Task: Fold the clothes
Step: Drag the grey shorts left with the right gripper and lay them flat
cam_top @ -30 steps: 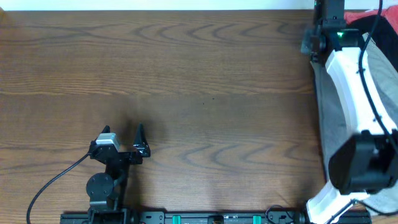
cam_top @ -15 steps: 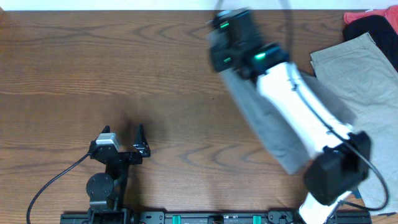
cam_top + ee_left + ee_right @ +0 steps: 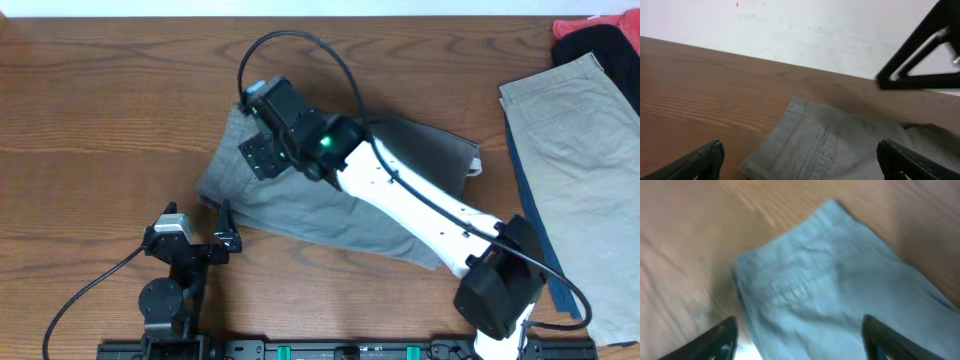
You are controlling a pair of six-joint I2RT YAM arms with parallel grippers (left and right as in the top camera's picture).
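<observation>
Grey-green shorts (image 3: 265,205) lie mid-surface (image 3: 100,100), right end rumpled. Right tool (image 3: 800,339) over shorts' back-left corner, fingers spread wide, gripping nothing. Left tool (image 3: 802,167) low at front edge, also wide, empty; shorts' near corner just beside it. Beige shorts (image 3: 570,140) at right edge, well apart. Black garment (image 3: 600,42) and red garment (image 3: 580,26) behind them.

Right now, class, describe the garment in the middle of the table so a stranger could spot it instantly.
Start at the brown wooden table and look to its centre, under the white right arm. There lie the grey-green shorts, spread crumpled and slanted. Unlike the paler beige shorts at the right edge, they are darker and lie alone.
</observation>
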